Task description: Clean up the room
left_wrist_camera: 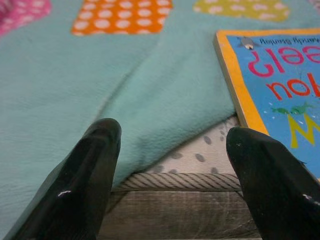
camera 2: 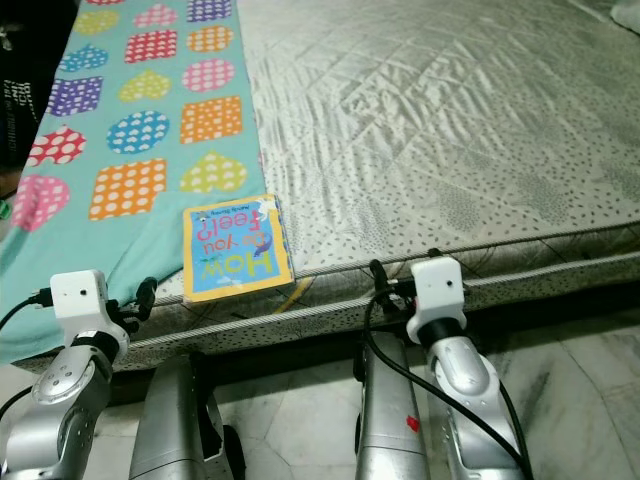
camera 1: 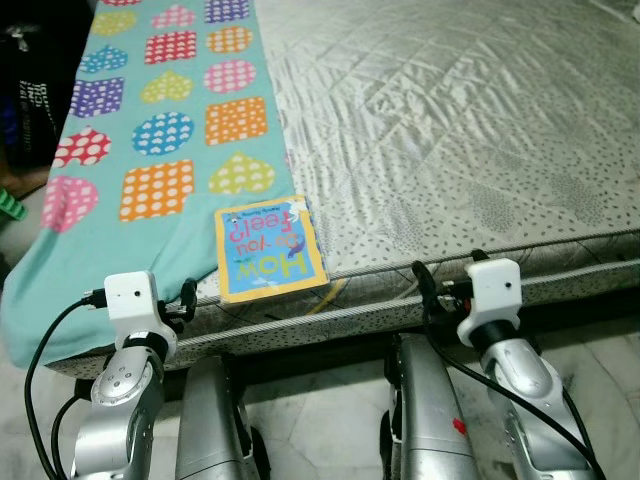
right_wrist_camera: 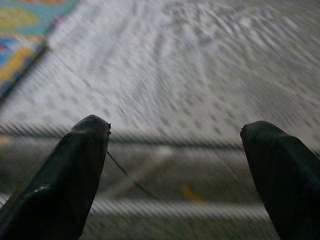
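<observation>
A children's board book [camera 1: 270,249], yellow-bordered with a blue cover reading "How do you feel?", is lying flat near the mattress [camera 1: 450,150] front edge, partly on the teal heart-patterned blanket [camera 1: 150,130]. The left gripper [left_wrist_camera: 172,165] is hovering at that edge just beside the book, fingers spread and empty. The right gripper [right_wrist_camera: 175,165] is facing bare mattress, jaws released.

Wide bed with a quilted, pale grey speckled mattress [camera 1: 450,130], piped along its front edge. A teal fleece blanket printed with polka-dot hearts [camera 1: 150,130] drapes its left side. Pale marbled tile floor [camera 1: 330,430] lies below; a black cloth item with white lettering is at left.
</observation>
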Motion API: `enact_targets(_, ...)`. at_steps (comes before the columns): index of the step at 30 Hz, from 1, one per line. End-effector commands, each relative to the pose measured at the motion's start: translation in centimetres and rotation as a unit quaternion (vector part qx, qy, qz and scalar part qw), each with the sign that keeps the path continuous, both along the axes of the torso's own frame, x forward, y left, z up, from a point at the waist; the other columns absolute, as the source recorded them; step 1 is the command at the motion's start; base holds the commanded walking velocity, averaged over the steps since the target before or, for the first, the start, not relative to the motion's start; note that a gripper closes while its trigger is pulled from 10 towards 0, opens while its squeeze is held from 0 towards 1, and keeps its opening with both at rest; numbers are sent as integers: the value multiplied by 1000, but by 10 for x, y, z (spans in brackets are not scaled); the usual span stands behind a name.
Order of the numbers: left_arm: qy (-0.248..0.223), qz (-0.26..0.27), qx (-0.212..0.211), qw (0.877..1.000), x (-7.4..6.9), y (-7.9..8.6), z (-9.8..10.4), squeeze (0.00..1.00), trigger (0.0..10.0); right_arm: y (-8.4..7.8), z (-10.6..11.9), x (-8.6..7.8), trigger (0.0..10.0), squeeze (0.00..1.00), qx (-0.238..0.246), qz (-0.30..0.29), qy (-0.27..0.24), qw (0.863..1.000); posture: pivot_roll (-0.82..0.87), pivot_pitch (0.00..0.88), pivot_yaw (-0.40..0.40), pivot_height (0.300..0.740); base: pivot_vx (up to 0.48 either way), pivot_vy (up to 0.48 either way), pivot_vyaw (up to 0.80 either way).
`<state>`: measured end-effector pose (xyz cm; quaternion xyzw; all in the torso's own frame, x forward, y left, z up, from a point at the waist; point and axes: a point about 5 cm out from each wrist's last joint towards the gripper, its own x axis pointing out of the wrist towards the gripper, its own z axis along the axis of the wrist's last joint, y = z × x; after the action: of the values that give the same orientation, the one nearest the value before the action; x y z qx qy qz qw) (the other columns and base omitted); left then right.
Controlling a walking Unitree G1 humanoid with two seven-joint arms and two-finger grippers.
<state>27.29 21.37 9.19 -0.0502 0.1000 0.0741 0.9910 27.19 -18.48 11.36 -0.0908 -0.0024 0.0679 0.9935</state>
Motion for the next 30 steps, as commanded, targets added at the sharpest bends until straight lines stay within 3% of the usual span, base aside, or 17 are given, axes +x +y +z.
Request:
enact_targets(1,15,4,-10,1000,4,4,-4,0,10000,-3,6,-4,10000,0,0,1,-7,1000,-201,250,58,496,0,0,0)
enact_targets(6,26,-14,-46,998,24,-8,-11,0,10000,-14,7,-10,10000,0,-17,-9,-3,1000,-228,258,52,496,0,0,0)
enact_targets(16,48,-38,-86,994,33,-21,-21,0,10000,-26,13,-20,10000,0,-35,-16,-1,999,-258,266,42,496,0,0,0)
enact_targets(25,70,-90,-194,974,42,-38,-27,0,10000,-30,20,-24,10000,0,-48,-4,-5,999,-286,271,34,496,0,0,0)
enact_targets(30,92,-162,-249,950,41,-53,-29,0,10000,-28,25,-20,10000,0,-49,-5,-11,999,-287,268,38,496,0,0,0)
